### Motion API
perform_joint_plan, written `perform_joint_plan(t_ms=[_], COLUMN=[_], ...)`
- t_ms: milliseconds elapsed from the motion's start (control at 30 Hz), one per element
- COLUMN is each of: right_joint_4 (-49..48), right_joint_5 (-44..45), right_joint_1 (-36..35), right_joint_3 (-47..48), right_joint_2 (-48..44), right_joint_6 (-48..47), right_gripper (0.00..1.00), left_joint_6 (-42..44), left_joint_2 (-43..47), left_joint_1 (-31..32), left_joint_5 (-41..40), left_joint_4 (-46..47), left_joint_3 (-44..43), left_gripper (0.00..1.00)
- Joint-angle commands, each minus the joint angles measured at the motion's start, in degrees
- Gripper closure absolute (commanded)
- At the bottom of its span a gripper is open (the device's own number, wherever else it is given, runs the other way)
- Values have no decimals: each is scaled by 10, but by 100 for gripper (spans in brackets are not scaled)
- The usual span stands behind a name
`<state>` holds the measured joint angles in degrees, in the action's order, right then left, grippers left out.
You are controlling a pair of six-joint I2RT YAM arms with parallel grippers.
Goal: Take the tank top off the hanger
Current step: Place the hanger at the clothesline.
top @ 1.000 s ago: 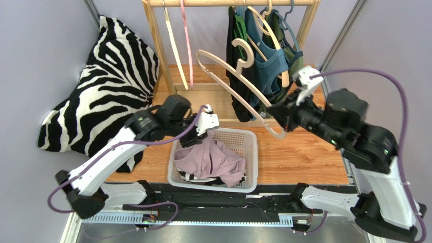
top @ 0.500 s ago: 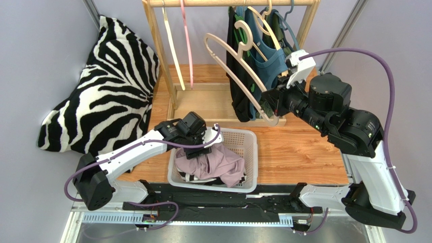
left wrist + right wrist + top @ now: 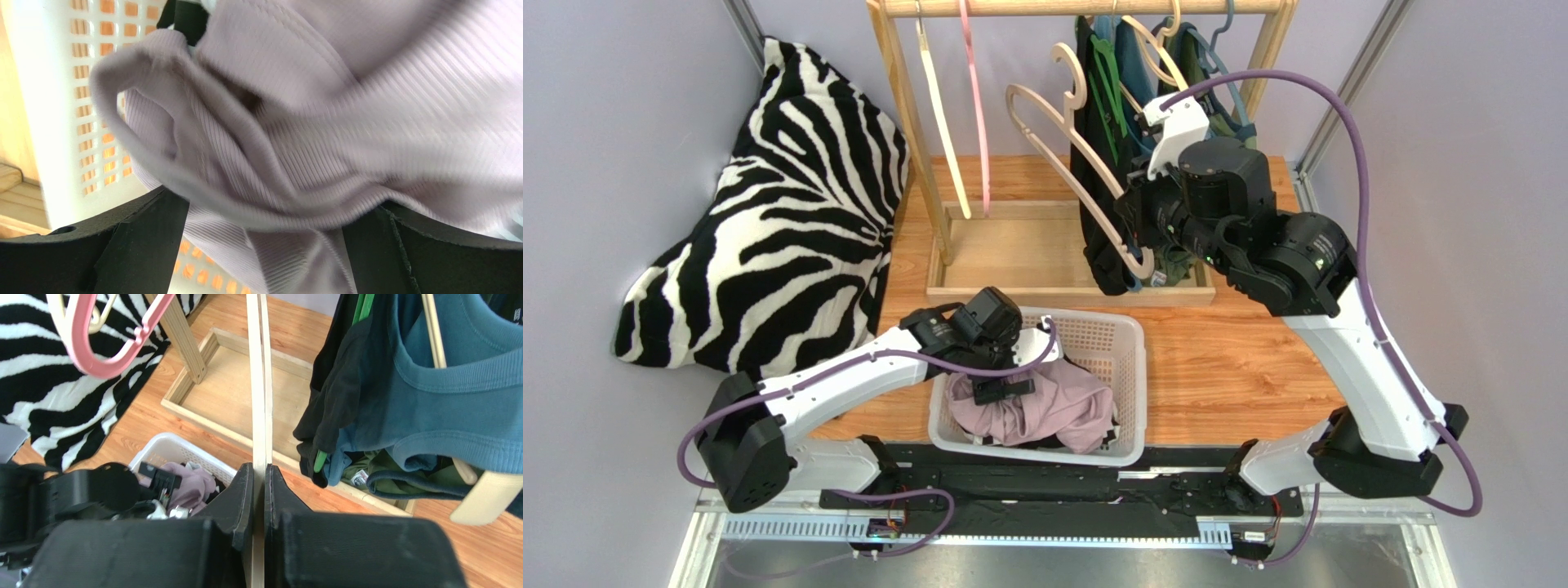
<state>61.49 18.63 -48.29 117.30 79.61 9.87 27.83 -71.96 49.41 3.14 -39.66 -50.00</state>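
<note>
The lilac ribbed tank top (image 3: 1051, 410) lies crumpled in the white basket (image 3: 1133, 368). In the left wrist view its folds (image 3: 294, 122) fill the frame. My left gripper (image 3: 1004, 382) is low inside the basket, open. Its black fingers (image 3: 150, 239) stand wide apart, with loose cloth sagging between them (image 3: 264, 245). My right gripper (image 3: 1133, 233) is shut on the shoulder arm of a bare wooden hanger (image 3: 1075, 153). It holds the hanger up in front of the rack. The hanger's thin bar (image 3: 261, 386) runs straight up from the pinched jaws (image 3: 263, 478).
A wooden clothes rack (image 3: 903, 110) with a tray base (image 3: 1014, 251) stands at the back. It carries a pink hanger (image 3: 977, 110) and dark, teal (image 3: 454, 386) and green tops. A zebra cushion (image 3: 768, 208) leans at the left. Grey walls close both sides.
The left jaws have spread and let go of the lilac tank top, which has settled lower in the basket. The right arm has carried the bare hanger left toward the rack.
</note>
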Motion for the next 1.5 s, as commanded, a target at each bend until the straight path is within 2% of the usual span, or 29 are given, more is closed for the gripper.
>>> perform_joint_plan(t_ms=[0, 100, 233, 400, 533, 667, 1000, 1467], right_joint_4=[-30, -35, -45, -59, -71, -114, -164, -170], right_joint_5=[30, 32, 39, 48, 54, 71, 88, 55], right_joint_1=[0, 0, 0, 0, 0, 0, 3, 18], right_joint_3=[61, 83, 110, 144, 180, 162, 190, 204], right_joint_2=[19, 39, 59, 101, 136, 155, 212, 275], right_joint_6=[7, 6, 2, -6, -6, -17, -45, -19], right_gripper=[100, 100, 100, 100, 100, 100, 100, 100], left_joint_6=[27, 47, 82, 123, 118, 97, 90, 86], left_joint_2=[57, 89, 116, 147, 183, 205, 212, 213], left_joint_1=[4, 4, 4, 4, 4, 1, -25, -50], left_joint_5=[131, 178, 201, 190, 149, 104, 125, 178], left_joint_4=[-141, -235, -352, -421, -396, -353, -350, -360], left_joint_3=[-137, -211, -299, -379, -397, -388, -386, -394], left_gripper=[4, 4, 3, 2, 2, 2, 1, 1])
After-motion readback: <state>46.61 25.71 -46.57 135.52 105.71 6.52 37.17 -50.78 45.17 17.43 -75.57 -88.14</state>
